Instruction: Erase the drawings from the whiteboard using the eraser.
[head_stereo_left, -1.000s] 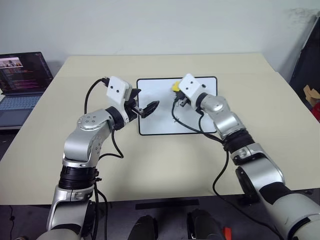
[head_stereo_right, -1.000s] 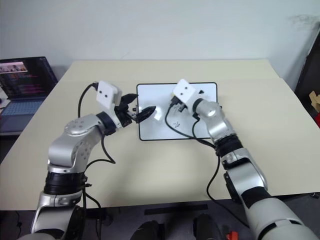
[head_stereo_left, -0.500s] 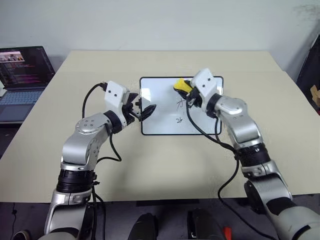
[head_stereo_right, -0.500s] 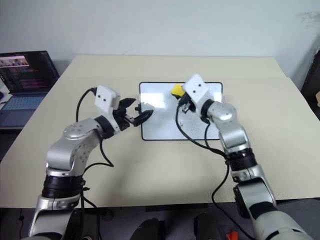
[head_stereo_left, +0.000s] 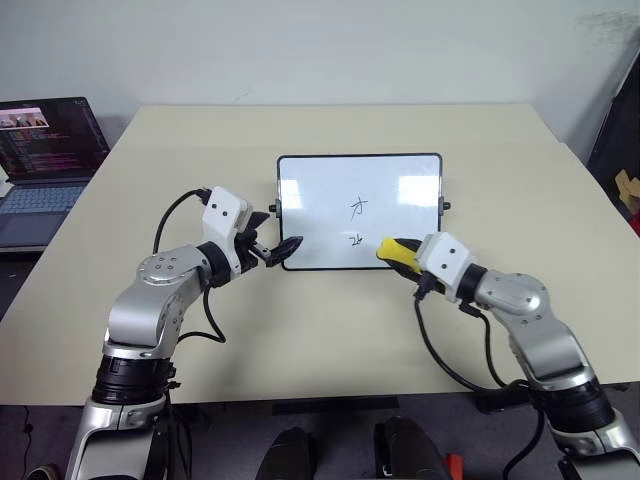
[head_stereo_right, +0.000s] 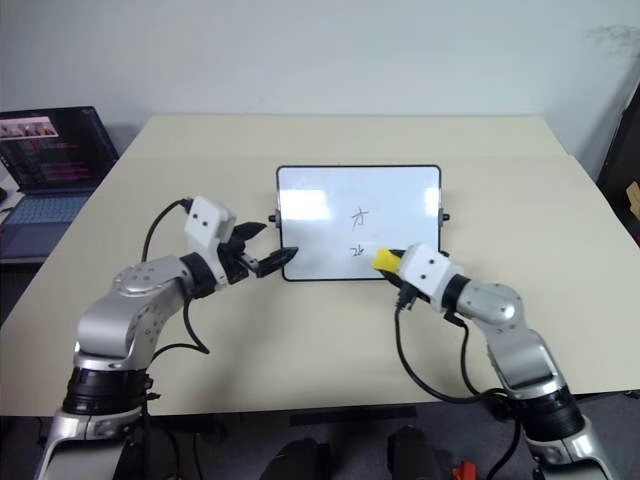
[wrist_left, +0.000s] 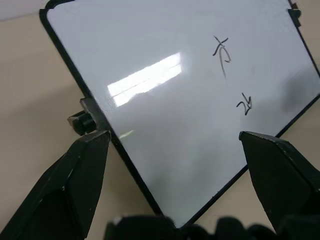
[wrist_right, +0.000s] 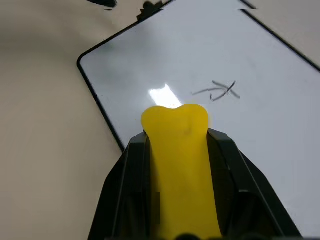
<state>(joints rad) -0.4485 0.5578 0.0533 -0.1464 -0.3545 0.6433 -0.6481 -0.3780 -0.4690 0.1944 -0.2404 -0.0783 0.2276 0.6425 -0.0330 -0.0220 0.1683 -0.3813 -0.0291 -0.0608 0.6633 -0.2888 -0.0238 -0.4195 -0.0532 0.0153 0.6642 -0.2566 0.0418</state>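
Beige table carries everything. Nearest, the right gripper is clamped on the yellow eraser, at the near edge of the whiteboard. The left gripper, fingers apart, sits at the board's near-left corner. Just beyond the eraser, two drawings remain on the board. Far left of both grippers stands a laptop.

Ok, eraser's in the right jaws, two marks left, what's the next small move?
Probably slide the eraser forward onto the nearer mark. It sits at the whiteboard's near edge, just beside that mark; the farther mark follows.
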